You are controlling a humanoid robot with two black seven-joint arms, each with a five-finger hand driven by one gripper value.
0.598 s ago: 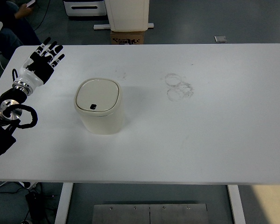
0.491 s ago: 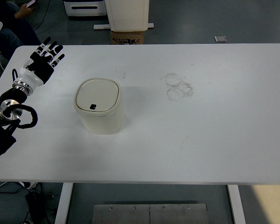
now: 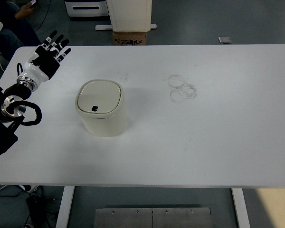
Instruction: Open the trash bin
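Observation:
A cream trash bin (image 3: 101,108) stands upright on the white table (image 3: 204,142), left of the middle. Its lid is closed, with a small dark button near the front edge. My left hand (image 3: 47,58) hovers over the table's far left corner, well to the left of and beyond the bin. Its fingers are spread and hold nothing. The black left arm runs down along the left edge of the picture. My right arm is out of view.
Faint ring-shaped marks (image 3: 181,88) stain the table right of the bin. Beyond the far edge stand a cardboard box (image 3: 129,38) and a white unit (image 3: 129,14). A person (image 3: 16,12) sits at the top left corner.
My left hand has risen and shifted slightly to the right and away from me, staying spread. The bin has not moved and its lid stays closed.

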